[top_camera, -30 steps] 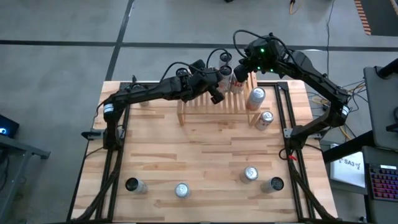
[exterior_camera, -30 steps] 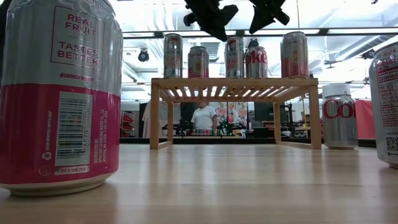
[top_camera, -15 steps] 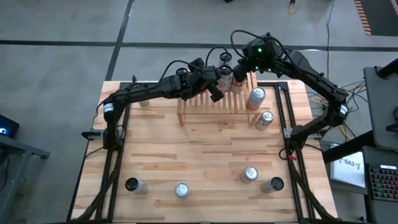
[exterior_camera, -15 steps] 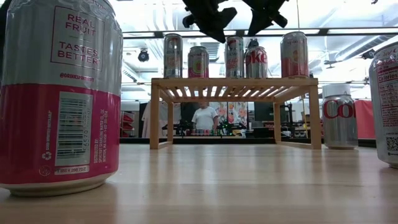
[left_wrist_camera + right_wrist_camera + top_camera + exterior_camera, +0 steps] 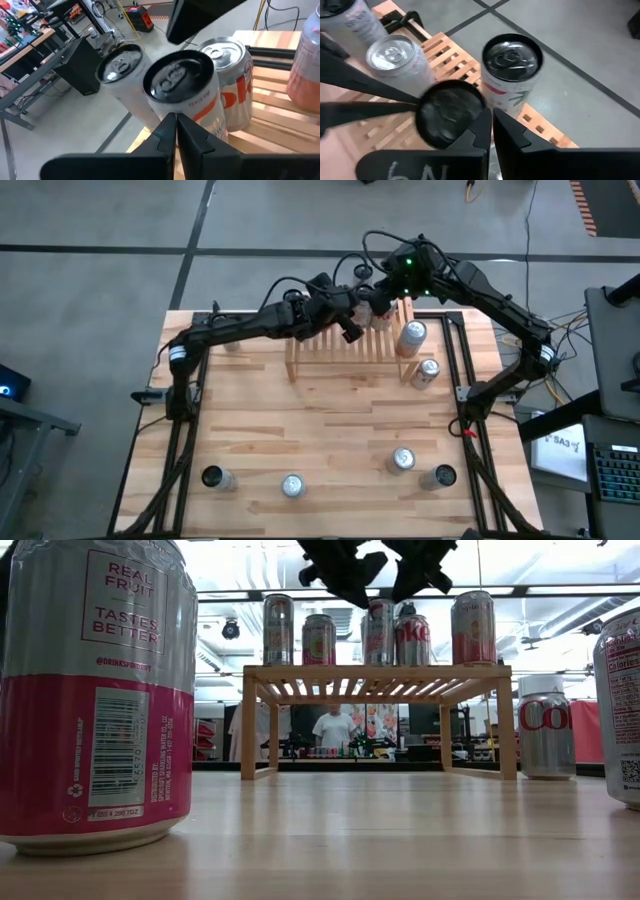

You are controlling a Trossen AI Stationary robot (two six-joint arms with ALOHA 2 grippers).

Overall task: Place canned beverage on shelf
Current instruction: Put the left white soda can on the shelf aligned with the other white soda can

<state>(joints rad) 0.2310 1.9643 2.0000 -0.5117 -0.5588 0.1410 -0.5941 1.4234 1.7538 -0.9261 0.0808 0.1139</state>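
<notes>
The wooden table is the largest thing here; its broad middle, on the near side of both claws, lies bare, with loose cans only toward its edges: four along the near edge and one just beyond the shelf's right end. From the low camera a pink and silver can stands close by the lens and a silver Coke can sits beside the shelf's right leg.

The shelf stands at the table's far edge, right under both claws. Five cans stand in a row along its slatted top, leaving open slats on the near side of the rack.

The left gripper hangs over the shelf's middle, its fingers pressed together with nothing between them; just ahead of its tips stands a dark-topped can, with a Coke can beside it.

The right gripper hovers over the shelf's far right part, close beside the left one. Its fingers are also closed on nothing, above a dark-topped can, with a pink-banded can just beyond.
</notes>
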